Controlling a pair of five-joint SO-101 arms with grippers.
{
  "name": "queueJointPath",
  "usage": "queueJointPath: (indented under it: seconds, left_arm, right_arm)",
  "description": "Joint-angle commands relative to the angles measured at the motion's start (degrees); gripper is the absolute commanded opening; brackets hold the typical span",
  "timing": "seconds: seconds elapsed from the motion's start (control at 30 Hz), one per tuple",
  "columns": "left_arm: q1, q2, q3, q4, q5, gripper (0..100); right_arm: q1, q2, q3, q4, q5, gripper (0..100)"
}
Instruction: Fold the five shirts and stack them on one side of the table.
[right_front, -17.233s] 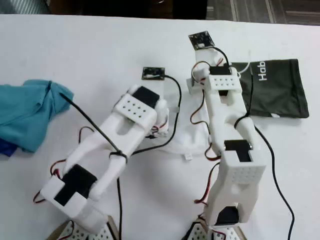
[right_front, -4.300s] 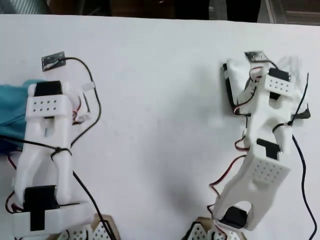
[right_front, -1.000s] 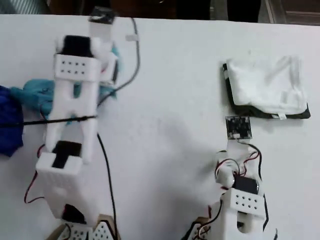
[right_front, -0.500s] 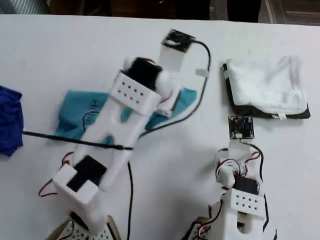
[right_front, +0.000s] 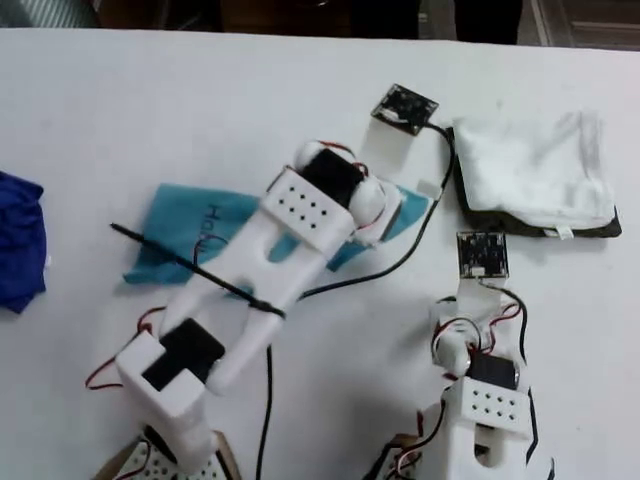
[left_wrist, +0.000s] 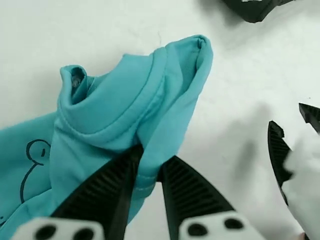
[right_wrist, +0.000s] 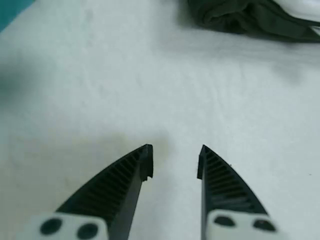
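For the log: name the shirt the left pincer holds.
The crumpled teal fabric shirt, pinched in the left pincer; the dark blue shirt and folded white shirt lie untouched.

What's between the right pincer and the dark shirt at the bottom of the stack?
Nothing. In the right wrist view, bare table runs from the open right pincer to the dark shirt.

Mid-frame in the high view: teal shirt (right_front: 190, 225), stretched out sideways, dark print showing. At the left edge: crumpled blue shirt (right_front: 20, 255). Upper right: folded white shirt (right_front: 535, 170) atop folded dark shirt (right_front: 505, 222).
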Motion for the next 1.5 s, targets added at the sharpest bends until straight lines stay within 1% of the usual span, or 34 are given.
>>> queueJointPath:
  seconds: [0.0, 0.07, 0.17, 0.23, 0.37, 0.43, 0.57, 0.63, 0.67, 0.8, 0.93, 1.07, 1.23, 1.37, 1.47]
  left_arm:
    - [0.88, -3.52, 1.01, -2.81, 0.26, 3]
    - [0.79, -3.52, 1.63, -2.90, 0.26, 4]
    - [0.70, -3.52, 2.42, -2.73, 0.26, 12]
    - [0.53, -3.52, 3.56, -2.99, 0.26, 15]
    - [0.35, -3.96, 3.91, -2.99, 0.09, 15]
    - [-1.49, -4.48, 1.27, -2.37, 0.00, 15]
    - [-8.53, -6.15, -5.67, 2.37, -0.09, 15]
    - [-13.71, -6.68, -7.25, 5.98, -0.35, 15]
    - [-16.70, -6.86, -7.25, 7.47, -1.58, 15]
    - [-27.87, -6.59, -7.08, 11.69, -13.19, 15]
    - [-35.96, -7.03, -7.34, 15.47, -19.96, 15]
    - [-43.16, -6.95, -7.16, 17.14, -24.44, 15]
    - [-51.87, -6.95, -7.08, 17.23, -27.08, 15]
    - [-56.88, -7.03, -4.62, 17.32, -29.45, 15]
    - [-59.16, -7.12, -0.40, 16.88, -31.03, 15]
  right_arm:
    - [0.66, -1.27, -0.18, -1.01, -0.35, 15.5]
    - [0.66, -1.27, -0.18, -1.01, -0.35, 15.5]
    - [0.57, -1.27, -0.18, -1.01, -0.35, 15.5]
    - [0.57, -1.27, -0.18, -1.01, -0.35, 15.5]
    - [0.57, -1.27, -0.18, -1.01, -0.35, 15.5]
    - [0.57, -1.27, -0.18, -1.01, -0.35, 15.5]
    - [0.57, -1.19, -0.18, -0.92, -0.35, 15.5]
    - [0.57, -1.01, -0.18, -0.92, -0.35, 15.5]
    - [0.57, -0.84, -0.35, -1.01, -0.35, 15.5]
    - [0.57, -0.75, -2.73, -0.31, -0.09, 15.6]
    - [-0.04, -0.66, -11.34, 4.62, 0.09, 15.6]
    - [-5.32, -0.66, -20.22, 9.54, 0.00, 15.6]
    - [-12.79, -0.66, -26.11, 10.59, -0.26, 15.6]
    - [-18.07, 0.84, -29.54, 10.59, -0.26, 15.6]
    - [-20.26, 8.04, -35.96, 11.21, -0.35, 15.6]
